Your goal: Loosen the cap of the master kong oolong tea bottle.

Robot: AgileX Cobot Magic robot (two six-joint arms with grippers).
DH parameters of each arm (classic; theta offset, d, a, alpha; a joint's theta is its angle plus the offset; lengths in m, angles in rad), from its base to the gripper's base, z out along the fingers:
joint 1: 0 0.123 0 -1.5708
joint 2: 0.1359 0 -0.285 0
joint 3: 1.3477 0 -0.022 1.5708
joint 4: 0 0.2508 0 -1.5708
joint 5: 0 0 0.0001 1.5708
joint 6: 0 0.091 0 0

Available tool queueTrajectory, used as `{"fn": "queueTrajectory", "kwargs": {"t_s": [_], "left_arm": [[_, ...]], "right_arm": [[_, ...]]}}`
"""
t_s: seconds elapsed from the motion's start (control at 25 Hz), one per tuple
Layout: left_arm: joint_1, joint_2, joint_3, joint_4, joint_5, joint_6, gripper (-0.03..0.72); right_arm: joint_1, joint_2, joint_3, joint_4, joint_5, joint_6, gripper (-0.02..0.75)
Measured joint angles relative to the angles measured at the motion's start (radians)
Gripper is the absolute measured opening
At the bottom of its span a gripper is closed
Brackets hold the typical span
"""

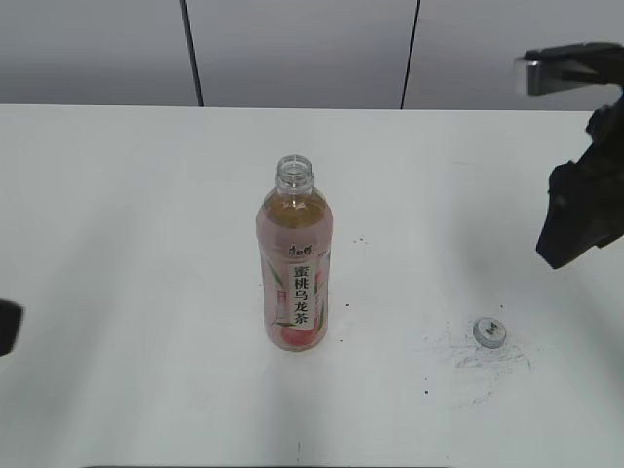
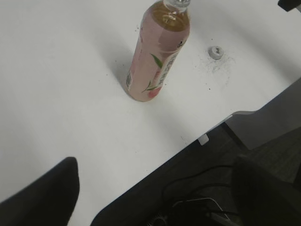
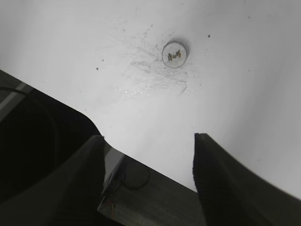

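Note:
The master kong oolong tea bottle (image 1: 295, 268) stands upright mid-table with its neck open and no cap on it; it also shows in the left wrist view (image 2: 159, 54). The cap (image 1: 489, 332) lies on the table to the bottle's right, over scuff marks; it also shows in the left wrist view (image 2: 215, 52) and the right wrist view (image 3: 174, 54). My right gripper (image 3: 148, 141) is open and empty, raised near the table's right front edge, apart from the cap. My left gripper (image 2: 155, 188) is open and empty, back over the table's left front edge, far from the bottle.
The white table (image 1: 146, 244) has dark specks and scuffs around the cap. Its front edge drops to dark floor with cables in both wrist views. A grey panelled wall (image 1: 292, 49) stands behind.

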Motion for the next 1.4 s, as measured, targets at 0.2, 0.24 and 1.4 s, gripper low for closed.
{"fn": "queueTrajectory", "kwargs": {"t_s": [0.2, 0.24, 1.4], "left_arm": [[0.0, -0.291, 0.0, 0.078, 0.166, 0.011, 0.585], [0.0, -0.341, 0.0, 0.096, 0.206, 0.011, 0.585], [0.0, -0.61, 0.073, 0.204, 0.215, 0.015, 0.58]], "right_arm": [[0.0, -0.19, 0.012, 0.004, 0.0, 0.042, 0.448], [0.0, -0.238, 0.022, 0.004, 0.0, 0.044, 0.448], [0.0, -1.461, 0.643, -0.076, -0.099, 0.115, 0.448]]}}
